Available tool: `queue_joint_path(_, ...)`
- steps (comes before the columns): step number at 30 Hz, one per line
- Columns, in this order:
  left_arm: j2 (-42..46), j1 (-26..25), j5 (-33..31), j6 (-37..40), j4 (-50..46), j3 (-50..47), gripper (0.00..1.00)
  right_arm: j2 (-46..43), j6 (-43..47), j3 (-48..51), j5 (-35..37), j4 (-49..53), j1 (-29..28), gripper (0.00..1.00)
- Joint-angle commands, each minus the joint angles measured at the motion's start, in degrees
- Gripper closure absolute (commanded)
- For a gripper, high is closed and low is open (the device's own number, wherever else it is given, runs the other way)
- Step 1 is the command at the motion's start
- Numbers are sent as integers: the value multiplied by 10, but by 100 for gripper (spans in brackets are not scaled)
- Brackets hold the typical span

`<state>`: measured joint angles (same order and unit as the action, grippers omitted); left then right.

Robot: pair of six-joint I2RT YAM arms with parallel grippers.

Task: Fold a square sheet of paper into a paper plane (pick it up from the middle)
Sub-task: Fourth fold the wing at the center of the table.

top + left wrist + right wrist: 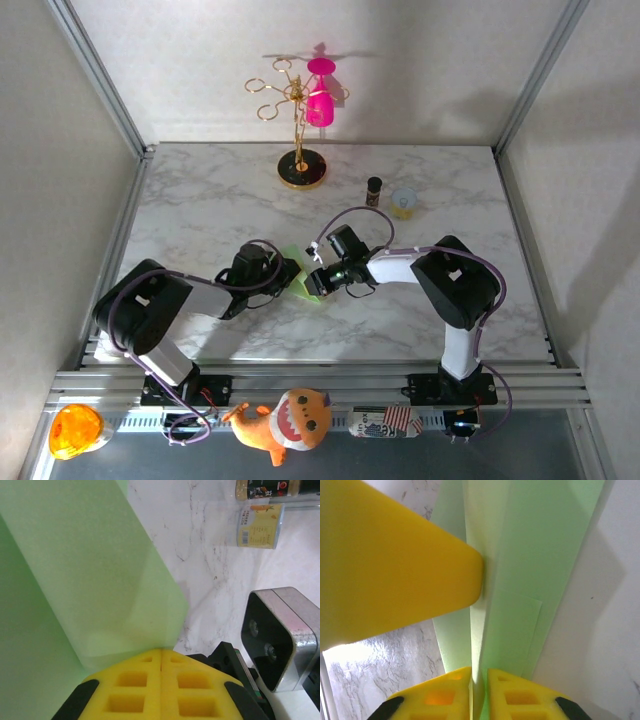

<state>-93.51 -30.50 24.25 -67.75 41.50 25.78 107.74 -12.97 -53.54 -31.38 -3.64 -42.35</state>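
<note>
The square sheet of paper (313, 292), pale green and folded into long narrow layers, is held between both grippers over the middle of the table. My left gripper (286, 272) comes in from the left. Its yellow pads (135, 680) are pressed together, and the paper (90, 570) fans out from their tips (161, 650). My right gripper (320, 280) meets it from the right. In the right wrist view the folded paper (535, 555) runs up through the narrow slot between my right gripper's (479, 672) pads. The left gripper's yellow finger (395, 565) presses on the paper just ahead.
A gold stand with a pink cup (300, 120) stands at the back of the marble table (200, 200). To its right are a small dark bottle (374, 190) and a yellow-white cup (403, 203). A plush toy (285, 420) lies on the front rail.
</note>
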Motion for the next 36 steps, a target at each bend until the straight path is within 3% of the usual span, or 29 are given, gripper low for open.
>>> queue_joint_path(1, -10, 5, -7, -10, 4, 12, 98, 13, -6, 4, 2, 24, 9, 82)
queue_joint_path(12, -6, 14, -8, -12, 5, 10, 97, 44, -24, 13, -48, 9, 23, 93)
queue_joint_path(20, 26, 16, -8, 12, 19, 0, 95, 47, -53, 25, -84, 9, 44, 94)
queue_joint_path(29, 29, 9, -9, 25, -5, -1, 95, -40, -71, 64, 47, 14, 44, 93)
queue_joint_path(36, -2, -8, -7, 27, -8, 14, 95, -76, -98, 86, 84, 11, 41, 93)
